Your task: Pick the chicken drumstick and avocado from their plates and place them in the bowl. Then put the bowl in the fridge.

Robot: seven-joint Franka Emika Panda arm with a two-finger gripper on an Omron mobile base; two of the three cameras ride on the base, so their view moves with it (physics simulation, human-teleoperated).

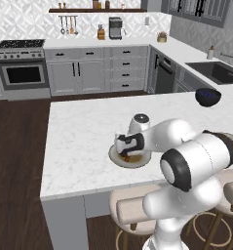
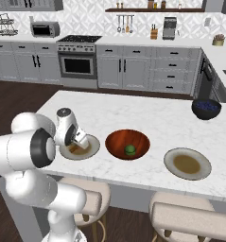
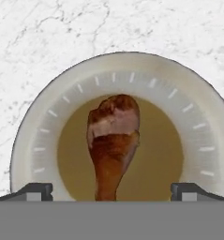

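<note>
The chicken drumstick (image 3: pixel 113 140) lies in the middle of a grey-beige plate (image 3: pixel 38 140), bone end toward the hand camera. My gripper (image 3: pixel 112 192) hangs open just above it, one dark fingertip (image 3: pixel 36 191) on each side of the bone end. From the base, the gripper (image 2: pixel 77 145) hovers over the left plate (image 2: pixel 91 147) near the island's front edge. The avocado (image 2: pixel 130 150) rests inside the reddish-brown bowl (image 2: pixel 115 142) to the right. A second plate (image 2: pixel 187 163) further right holds nothing. The fridge is out of view.
A dark blue bowl (image 2: pixel 206 108) stands at the island's far right. Stools (image 2: pixel 190 220) are tucked under the island's front edge. The stove (image 2: pixel 78 59) and cabinets line the back wall, with a sink (image 1: pixel 218 71) on the right counter.
</note>
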